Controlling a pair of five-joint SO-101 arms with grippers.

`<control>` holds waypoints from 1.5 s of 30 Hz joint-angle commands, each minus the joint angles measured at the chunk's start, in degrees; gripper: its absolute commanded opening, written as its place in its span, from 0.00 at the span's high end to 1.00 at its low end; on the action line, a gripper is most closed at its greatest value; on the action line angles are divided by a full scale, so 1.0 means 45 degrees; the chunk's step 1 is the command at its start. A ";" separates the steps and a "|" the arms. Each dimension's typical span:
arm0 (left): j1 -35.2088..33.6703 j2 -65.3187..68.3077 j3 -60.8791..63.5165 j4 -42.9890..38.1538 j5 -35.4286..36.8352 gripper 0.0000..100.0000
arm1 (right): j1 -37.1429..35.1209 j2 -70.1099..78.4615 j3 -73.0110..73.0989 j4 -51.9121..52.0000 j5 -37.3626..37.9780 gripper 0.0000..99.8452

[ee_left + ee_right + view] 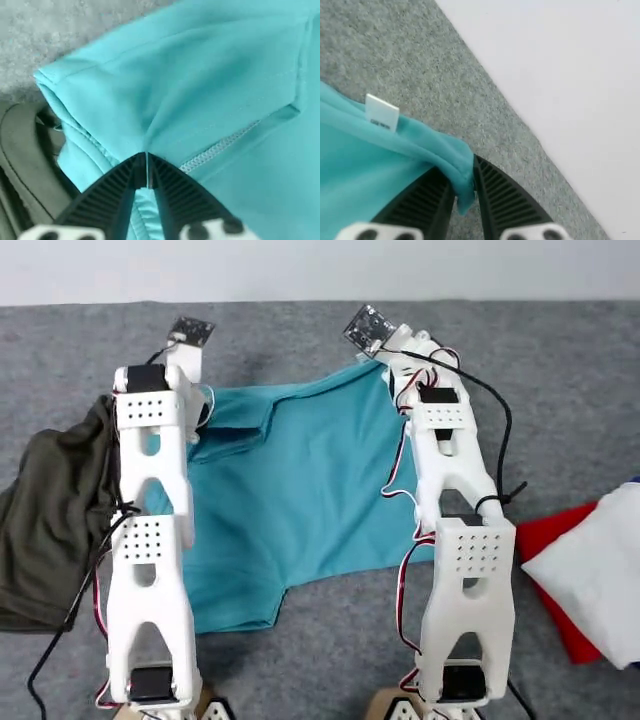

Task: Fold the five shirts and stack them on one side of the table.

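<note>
Left claw (148, 172) is clamping a thin pinch of the teal shirt (300, 500) by a sleeve seam, at about 10 o'clock on the surface (560, 370). Olive shirt (50, 510) is lying bunched at 9 o'clock, just beside the teal one's edge. Teal shirt is lying spread at centre, between the arms. Right claw (465, 187) is gripping its hem corner at 1 o'clock, holding very little cloth. Red shirt (560, 530) and white shirt (600, 570) are sitting at 3 o'clock.

Risk: an uneven pull is likely to slip that corner free. The left side may drag the olive shirt along.

Two arms (150, 540) (465, 560), one teal shirt (300, 500), one olive (50, 510), one red (558, 530), one white (600, 575)
</note>
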State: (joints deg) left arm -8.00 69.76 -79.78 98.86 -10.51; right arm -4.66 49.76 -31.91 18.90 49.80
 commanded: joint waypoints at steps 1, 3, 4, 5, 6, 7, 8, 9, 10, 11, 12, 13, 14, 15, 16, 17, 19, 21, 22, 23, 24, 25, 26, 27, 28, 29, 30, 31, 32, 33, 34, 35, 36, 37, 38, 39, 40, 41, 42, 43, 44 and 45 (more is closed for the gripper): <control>-0.0020 -0.0176 -0.0654 0.0352 -0.0059 1.00 | 0.0127 -0.0147 -0.0781 -0.0088 0.0098 0.99; -0.0020 -0.0176 -0.0654 0.0352 -0.0059 1.00 | 0.0127 -0.0166 -0.0781 -0.0088 0.0098 0.99; -0.0020 -0.0176 -0.0654 0.0371 -0.0059 1.00 | 0.0127 -0.0186 -0.0781 -0.0088 0.0098 0.99; -0.0039 -0.0195 -0.0654 0.0371 -0.0059 1.00 | 0.0147 -0.0225 -0.0781 -0.0088 0.0098 0.99; -0.0059 -0.0234 -0.0654 0.0371 -0.0059 1.00 | 0.0147 -0.0264 -0.0781 -0.0068 0.0098 0.99; -0.0059 -0.0410 -0.0596 0.0391 -0.0059 1.00 | 0.0147 -0.0303 -0.0801 0.0088 0.0117 0.99; -0.0078 -0.0625 -0.0537 0.0391 -0.0059 1.00 | 0.0166 -0.0322 -0.0879 0.0400 0.0117 0.99; -0.0098 -0.0899 -0.0381 0.0391 -0.0059 1.00 | 0.0147 -0.0440 -0.0938 0.0791 0.0117 0.99; -0.0098 -0.1250 -0.0225 0.0391 -0.0078 1.00 | 0.0127 -0.0596 -0.0938 0.1280 0.0117 0.99; -0.0059 -0.1680 0.0010 0.0391 -0.0078 1.00 | 0.0127 -0.0772 -0.0938 0.1768 0.0117 0.99; -0.0020 -0.2110 0.0440 0.0410 -0.0098 1.00 | 0.0127 -0.0967 -0.0938 0.2237 0.0117 0.99; 0.0000 -0.2618 0.1026 0.0410 -0.0117 1.00 | 0.0127 -0.1162 -0.0938 0.2647 0.0117 0.99; 0.0039 -0.3145 0.1748 0.0410 -0.0176 1.00 | 0.0147 -0.1377 -0.0938 0.3038 0.0117 0.99; 0.0078 -0.3751 0.2608 0.0410 -0.0313 1.00 | 0.0147 -0.1592 -0.0938 0.3409 0.0117 0.99; 0.0078 -0.4337 0.3624 0.0410 -0.0449 1.00 | 0.0147 -0.1807 -0.0938 0.3780 0.0117 0.99; 0.0078 -0.4982 0.4659 0.0410 -0.0567 1.00 | 0.0166 -0.2022 -0.0938 0.4171 0.0117 0.99; 0.0078 -0.6291 0.6652 0.0391 -0.0821 1.00 | 0.0166 -0.2452 -0.0938 0.4874 0.0117 0.99; 0.0059 -0.7482 0.8234 0.0371 -0.1055 1.00 | 0.0186 -0.2882 -0.0938 0.5480 0.0117 0.99; 0.0059 -0.8010 0.8918 0.0371 -0.1192 1.00 | 0.0186 -0.3096 -0.0938 0.5773 0.0117 0.99; 0.0059 -0.8459 0.9446 0.0371 -0.1348 1.00 | 0.0186 -0.3292 -0.0938 0.6027 0.0137 0.99; 0.0039 -0.8889 0.9934 0.0352 -0.1465 1.00 | 0.0186 -0.3429 -0.0938 0.6242 0.0137 0.99; 0.0039 -0.9182 1.0266 0.0332 -0.1582 1.00 | 0.0186 -0.3526 -0.0938 0.6418 0.0137 0.99; 0.0039 -0.9338 1.0462 0.0313 -0.1621 1.00 | 0.0186 -0.3604 -0.0938 0.6554 0.0137 0.99; 0.0039 -0.9377 1.0501 0.0254 -0.1621 1.00 | 0.0166 -0.3624 -0.0938 0.6593 0.0137 0.99; 0.0039 -0.9299 1.0520 0.0078 -0.1621 1.00 | 0.0147 -0.3565 -0.0938 0.6593 0.0137 0.99; 0.0039 -0.9182 1.0520 -0.0176 -0.1621 1.00 | 0.0147 -0.3468 -0.0938 0.6574 0.0137 0.99; 0.0039 -0.8987 1.0520 -0.0488 -0.1621 1.00 | 0.0107 -0.3350 -0.0938 0.6574 0.0137 0.99; 0.0039 -0.8752 1.0501 -0.0742 -0.1621 0.99 | 0.0107 -0.3233 -0.0938 0.6554 0.0137 0.99; 0.0039 -0.8498 1.0501 -0.0957 -0.1621 0.98 | 0.0088 -0.3116 -0.0938 0.6554 0.0137 0.99; 0.0039 -0.8244 1.0501 -0.1172 -0.1602 0.96 | 0.0088 -0.3018 -0.0938 0.6554 0.0137 0.99; 0.0039 -0.7990 1.0501 -0.1407 -0.1563 0.93 | 0.0088 -0.2921 -0.0938 0.6554 0.0137 0.99; 0.0020 -0.7756 1.0501 -0.1621 -0.1543 0.89 | 0.0088 -0.2862 -0.0938 0.6554 0.0137 0.99; 0.0000 -0.7541 1.0501 -0.1836 -0.1543 0.86 | 0.0088 -0.2803 -0.0938 0.6554 0.0137 0.99; -0.0059 -0.7346 1.0501 -0.2032 -0.1543 0.84 | 0.0107 -0.2764 -0.0938 0.6554 0.0137 0.99; -0.0098 -0.7150 1.0481 -0.2227 -0.1543 0.82 | 0.0107 -0.2725 -0.0938 0.6554 0.0137 0.99; -0.0098 -0.6974 1.0481 -0.2403 -0.1543 0.80 | 0.0107 -0.2725 -0.0938 0.6554 0.0137 0.99; -0.0117 -0.6799 1.0481 -0.2520 -0.1543 0.80 | 0.0088 -0.2725 -0.0938 0.6554 0.0137 0.99; -0.0117 -0.6642 1.0481 -0.2579 -0.1543 0.79 | 0.0088 -0.2725 -0.0938 0.6554 0.0137 0.99; -0.0117 -0.6447 1.0481 -0.2618 -0.1543 0.79 | 0.0088 -0.2725 -0.0938 0.6554 0.0137 0.99; -0.0098 -0.6271 1.0462 -0.2618 -0.1543 0.79 | 0.0088 -0.2725 -0.0938 0.6554 0.0137 0.99; -0.0098 -0.6115 1.0462 -0.2637 -0.1543 0.79 | 0.0107 -0.2725 -0.0938 0.6554 0.0137 0.99; -0.0117 -0.5958 1.0462 -0.2637 -0.1543 0.80 | 0.0127 -0.2725 -0.0938 0.6554 0.0137 0.99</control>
State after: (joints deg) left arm -8.09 42.59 -32.31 88.04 -17.19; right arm -4.57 38.15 -31.91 48.18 49.80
